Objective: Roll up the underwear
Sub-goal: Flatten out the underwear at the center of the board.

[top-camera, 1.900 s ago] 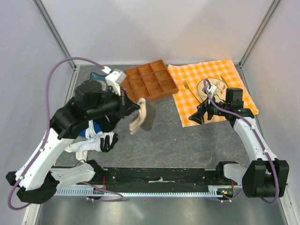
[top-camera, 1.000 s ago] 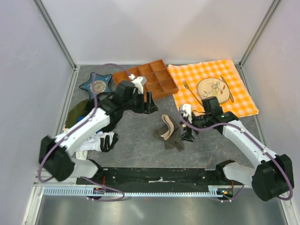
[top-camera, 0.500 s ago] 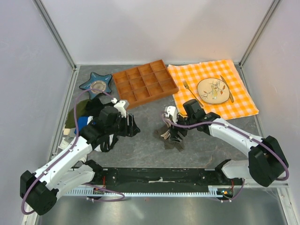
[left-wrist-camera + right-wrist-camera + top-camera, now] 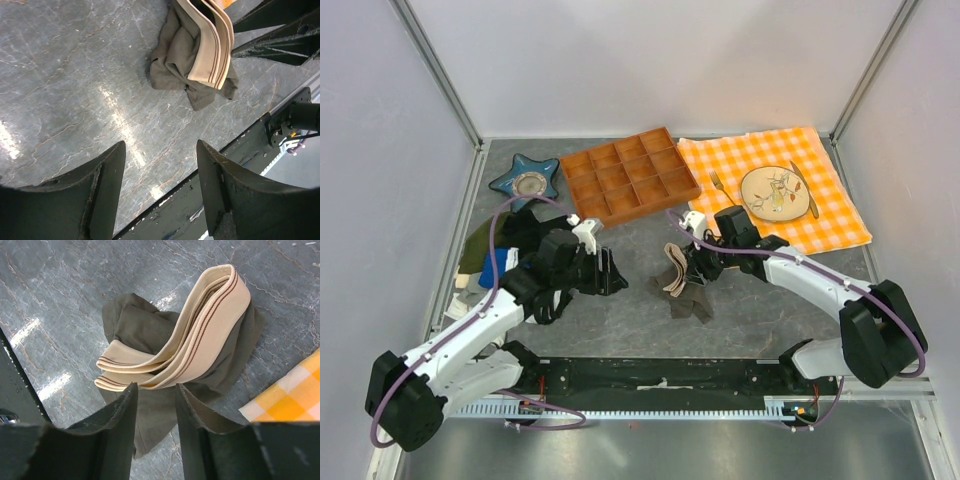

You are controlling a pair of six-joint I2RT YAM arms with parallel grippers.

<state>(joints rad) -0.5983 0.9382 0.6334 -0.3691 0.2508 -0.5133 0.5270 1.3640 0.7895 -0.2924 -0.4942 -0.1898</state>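
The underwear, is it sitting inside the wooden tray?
No, the underwear lies crumpled on the grey table, nearer the arms than the wooden tray and not touching it.

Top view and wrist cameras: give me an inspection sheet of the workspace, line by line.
Surface: grey veined table, glare patches.
Job's things: underwear crumpled between the arms, cream striped waistband on top, not rolled.
Clutter: wooden tray, blue star dish, checked cloth with plate, fork and knife; clothes pile at left.
Grippers: left gripper open, empty, beside the underwear; right gripper open, over it.
Cables: purple cable along each arm.
Surroundings: pale walls, metal frame posts.
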